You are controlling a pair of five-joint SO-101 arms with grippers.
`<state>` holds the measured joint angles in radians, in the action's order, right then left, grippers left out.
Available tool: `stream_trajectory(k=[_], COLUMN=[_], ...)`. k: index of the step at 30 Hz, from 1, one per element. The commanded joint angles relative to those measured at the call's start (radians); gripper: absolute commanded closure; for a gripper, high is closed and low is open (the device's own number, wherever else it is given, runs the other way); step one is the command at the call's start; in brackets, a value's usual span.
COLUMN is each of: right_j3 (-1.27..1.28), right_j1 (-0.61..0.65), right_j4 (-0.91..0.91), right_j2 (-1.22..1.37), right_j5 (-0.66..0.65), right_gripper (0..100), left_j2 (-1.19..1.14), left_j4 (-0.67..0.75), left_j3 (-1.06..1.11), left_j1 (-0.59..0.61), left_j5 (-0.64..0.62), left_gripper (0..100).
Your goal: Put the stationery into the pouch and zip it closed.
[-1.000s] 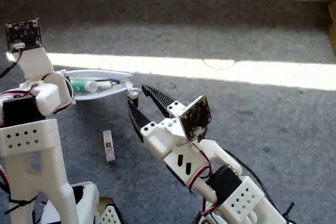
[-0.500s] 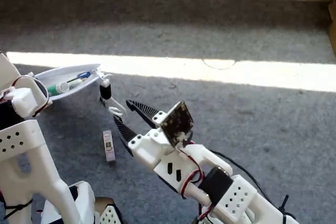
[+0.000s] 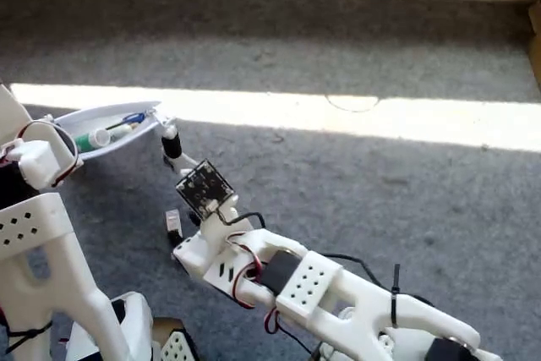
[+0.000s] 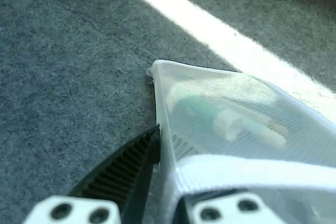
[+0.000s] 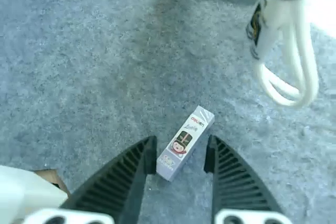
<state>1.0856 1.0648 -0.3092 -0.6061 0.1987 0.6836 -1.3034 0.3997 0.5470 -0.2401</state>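
1. Pouch. In the high view the pouch (image 3: 110, 128) is held up at 10 o'clock above the carpet (image 3: 380, 183), with its zipper end pointing toward 3 o'clock. My left gripper (image 4: 167, 145) is clamping one end of the pouch, with the wall pinched between the fingers. The pouch is a thin translucent sleeve. I am judging it soft, light and prone to sagging, so the hold belongs on the stiffer seam edge and not on the slack wall. A green-capped stick (image 4: 202, 108) and pens are already lying inside.

2. Right gripper. My right gripper (image 5: 181, 141) is standing open low over the carpet, one finger on each side of the small box (image 5: 189, 132).

3. Small box. In the high view the small box (image 3: 173, 224) is lying flat at 5 o'clock from the pouch and well apart from it. I am judging it a light, stiff card or plastic carton with smooth printed faces, so it is likely to slide or twist under an off-centre squeeze. I am taking it across its two long sides, near mid-length, with moderate force.

4. Zipper pull. The zipper pull (image 3: 172, 145) is hanging at 12 o'clock from the small box, and a limp white cord loop (image 5: 286, 77) is trailing from it. The pull's rigid black part is the better place to grip for zipping.
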Motion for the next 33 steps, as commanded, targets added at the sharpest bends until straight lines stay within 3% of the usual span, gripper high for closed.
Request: stream_trajectory(k=[1, 13, 26, 30, 33], right_j3=[-0.113, -0.302, -0.386, -0.38, -0.38], right_j1=[0.012, 0.012, 0.013, 0.013, 0.013], right_j4=[-0.001, -0.001, -0.004, -0.004, -0.004], right_j2=[0.079, 0.429, 0.641, 0.648, 0.644], right_j5=[0.057, 0.155, 0.147, 0.055, -0.018], right_gripper=[85.0, 85.0, 85.3, 85.4, 92.8], left_j2=[0.031, 0.03, 0.03, 0.03, 0.03], left_j4=[0.028, 0.038, 0.038, 0.038, 0.038], left_j3=[-0.07, -0.059, -0.059, -0.059, -0.059], left_j1=[0.016, 0.013, 0.013, 0.013, 0.013], left_j5=[-0.015, -0.015, -0.015, -0.015, -0.015], left_gripper=[99, 99, 99, 99, 99])
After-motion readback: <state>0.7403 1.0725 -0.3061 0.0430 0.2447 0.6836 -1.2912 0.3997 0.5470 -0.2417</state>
